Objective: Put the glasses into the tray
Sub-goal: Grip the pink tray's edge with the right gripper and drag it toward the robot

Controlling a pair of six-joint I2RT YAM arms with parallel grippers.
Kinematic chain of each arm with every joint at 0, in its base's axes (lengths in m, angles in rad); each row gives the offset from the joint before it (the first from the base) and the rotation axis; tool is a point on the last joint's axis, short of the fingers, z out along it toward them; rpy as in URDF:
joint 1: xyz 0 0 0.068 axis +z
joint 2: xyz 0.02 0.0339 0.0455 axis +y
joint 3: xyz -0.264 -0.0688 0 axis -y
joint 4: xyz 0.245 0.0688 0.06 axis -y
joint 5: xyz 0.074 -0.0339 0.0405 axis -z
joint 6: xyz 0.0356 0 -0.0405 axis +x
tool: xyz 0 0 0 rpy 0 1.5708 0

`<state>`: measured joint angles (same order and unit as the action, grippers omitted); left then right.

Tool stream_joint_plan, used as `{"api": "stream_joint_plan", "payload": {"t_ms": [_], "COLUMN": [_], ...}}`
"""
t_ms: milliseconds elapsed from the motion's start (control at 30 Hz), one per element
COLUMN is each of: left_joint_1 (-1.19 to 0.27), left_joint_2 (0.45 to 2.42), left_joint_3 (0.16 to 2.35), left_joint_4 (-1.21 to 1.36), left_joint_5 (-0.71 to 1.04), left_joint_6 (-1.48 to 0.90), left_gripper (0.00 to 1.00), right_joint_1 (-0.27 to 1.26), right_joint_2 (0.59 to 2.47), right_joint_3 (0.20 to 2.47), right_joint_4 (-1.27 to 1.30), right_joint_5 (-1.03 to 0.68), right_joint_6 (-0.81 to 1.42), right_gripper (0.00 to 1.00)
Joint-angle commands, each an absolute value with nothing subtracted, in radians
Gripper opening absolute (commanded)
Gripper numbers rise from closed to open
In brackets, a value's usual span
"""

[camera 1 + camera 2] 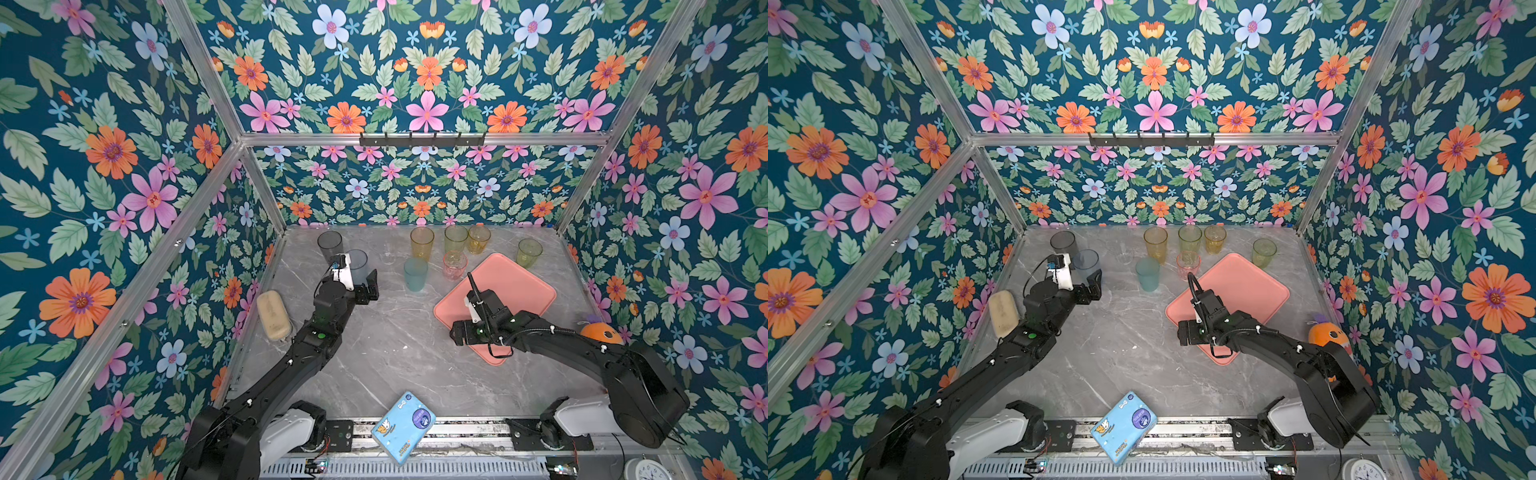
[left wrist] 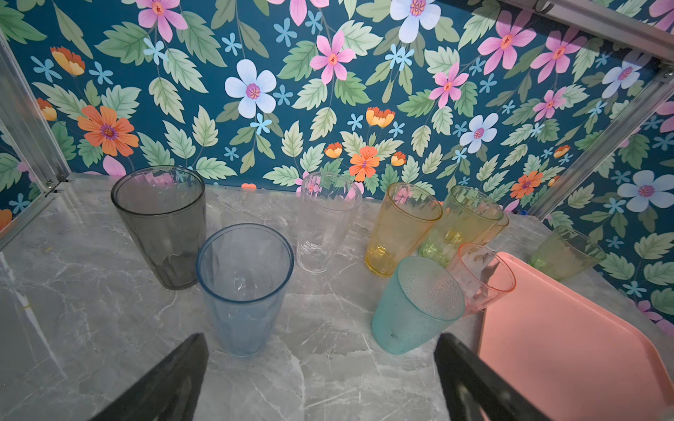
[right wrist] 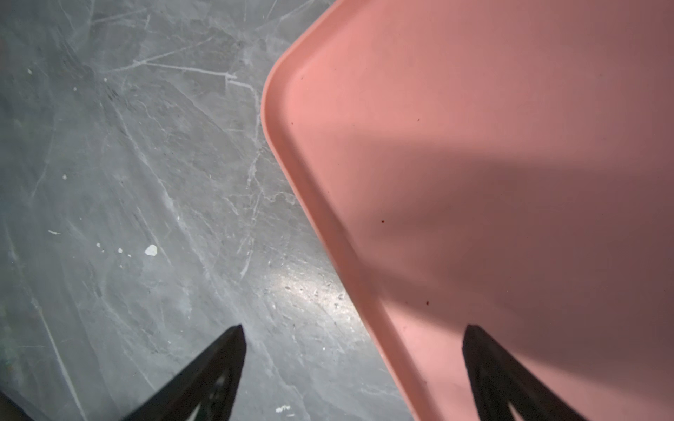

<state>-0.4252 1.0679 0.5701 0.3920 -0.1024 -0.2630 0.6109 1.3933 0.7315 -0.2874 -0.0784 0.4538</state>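
Glasses stand far on my grey marble table, by the tray, floral walls around; I see left gripper and right gripper spread, holding nothing.

Two matte-black jointed arms, white base housings at the lower frame, green status lights, a white-tied black corrugated cable. The left gripper is black and wedge-fingered.
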Motion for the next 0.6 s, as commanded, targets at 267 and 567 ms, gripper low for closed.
{"api": "stream_joint_plan", "payload": {"t_ms": [267, 567], "left_joint_1": [-0.423, -0.423], "left_joint_2": [1.080, 1.074], "left_joint_3": [0.533, 0.534], "left_joint_4": [0.437, 0.430], "left_joint_5": [-0.088, -0.097], "left_joint_6": [-0.333, -0.313], "left_gripper": [1.00, 1.00], "right_joint_1": [0.647, 0.732], "right_joint_2": [1.441, 1.447], "right_joint_3": [0.729, 0.708], "right_joint_4": [-0.315, -0.334], "right_joint_5": [-0.111, -0.105], "right_joint_6": [0.547, 0.634], "right_gripper": [0.92, 0.91]}}
